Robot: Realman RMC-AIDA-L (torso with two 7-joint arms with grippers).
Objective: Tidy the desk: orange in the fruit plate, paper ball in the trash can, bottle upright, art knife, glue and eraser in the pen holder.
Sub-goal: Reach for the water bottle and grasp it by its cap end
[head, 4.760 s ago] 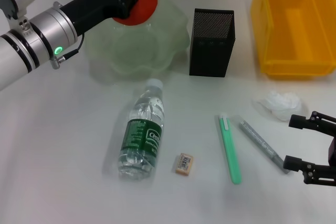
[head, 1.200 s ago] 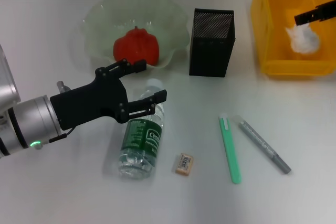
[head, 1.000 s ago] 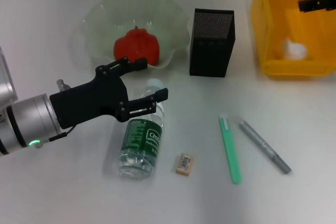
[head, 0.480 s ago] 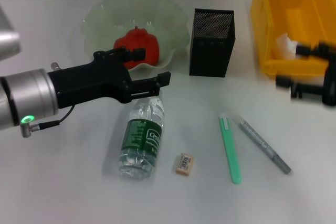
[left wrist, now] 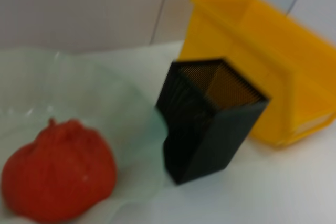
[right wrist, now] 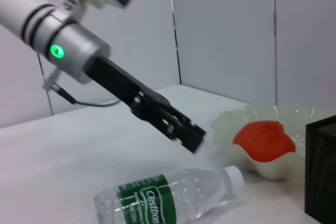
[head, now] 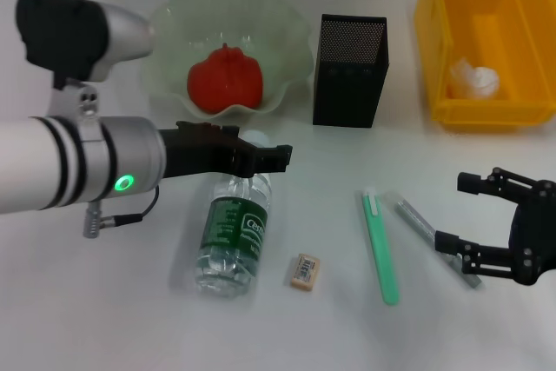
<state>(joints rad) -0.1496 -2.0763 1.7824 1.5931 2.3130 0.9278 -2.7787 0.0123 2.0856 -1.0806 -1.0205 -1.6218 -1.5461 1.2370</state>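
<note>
Head view shows the bottle (head: 233, 231) lying flat — cap toward the fruit plate (head: 287, 67). Left gripper (head: 261, 155), fingers spread, hovers above that cap; the right gripper (head: 491, 228) hangs open, well apart.

red-orange orange (head: 226, 77); yellow trash can (head: 452, 58)

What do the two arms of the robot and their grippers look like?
The left arm is a silver-white cylinder with black rings, a lit green lamp and a thin black cable, and ends in a black left gripper. The right gripper is also black, with slim fingers built from bolted links.
</note>
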